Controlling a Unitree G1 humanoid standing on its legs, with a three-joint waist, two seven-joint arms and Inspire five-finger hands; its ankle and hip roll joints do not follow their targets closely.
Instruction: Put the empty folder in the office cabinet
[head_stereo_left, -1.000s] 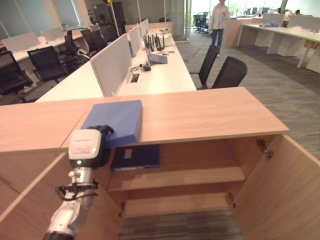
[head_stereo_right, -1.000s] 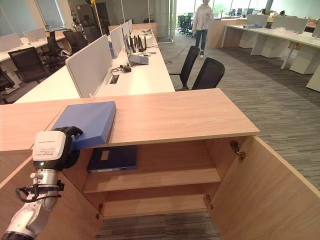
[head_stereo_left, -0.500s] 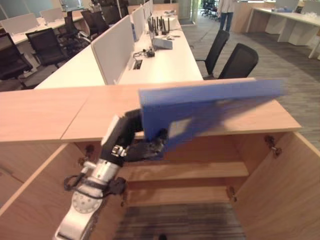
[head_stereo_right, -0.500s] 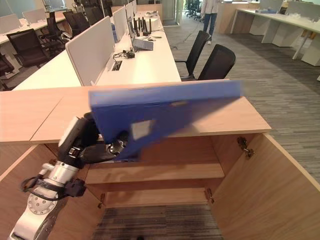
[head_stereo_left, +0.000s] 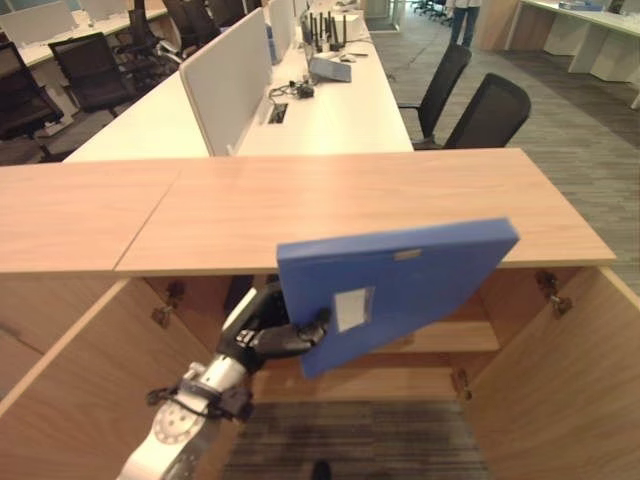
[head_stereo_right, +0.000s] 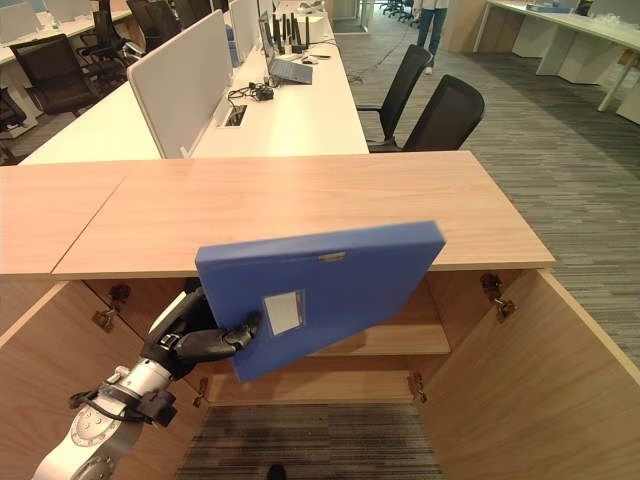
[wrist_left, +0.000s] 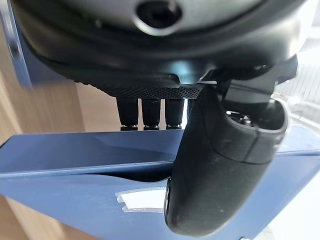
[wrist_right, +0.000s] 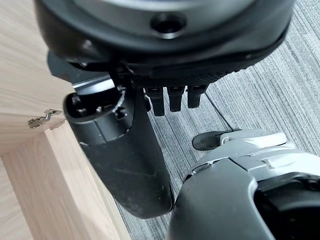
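Folder (head_stereo_right: 320, 295), blue, is held in the air before the open cabinet (head_stereo_right: 505, 345), tilted, its lower corner pinched in the left hand (head_stereo_right: 200, 340). Right hand (wrist_right: 125, 150) hangs relaxed, holding nothing. Remaining, by judgement: insert onto a shelf (head_stereo_left: 440, 342), release.

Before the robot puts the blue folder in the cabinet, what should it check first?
1. Left robot hand pinches the blue folder at its lower left corner: ok.
2. Folder is off the cabinet top, held in front of the opening: ok.
3. Folder is level: not ok, it tilts, the right end higher.
4. Both cabinet doors, left door and right door, are swung open: ok.
5. Room on the shelf behind the folder: cannot tell, the folder hides most of it.
6. Right robot hand hangs by the door's edge, fingers straight, holding nothing: ok.
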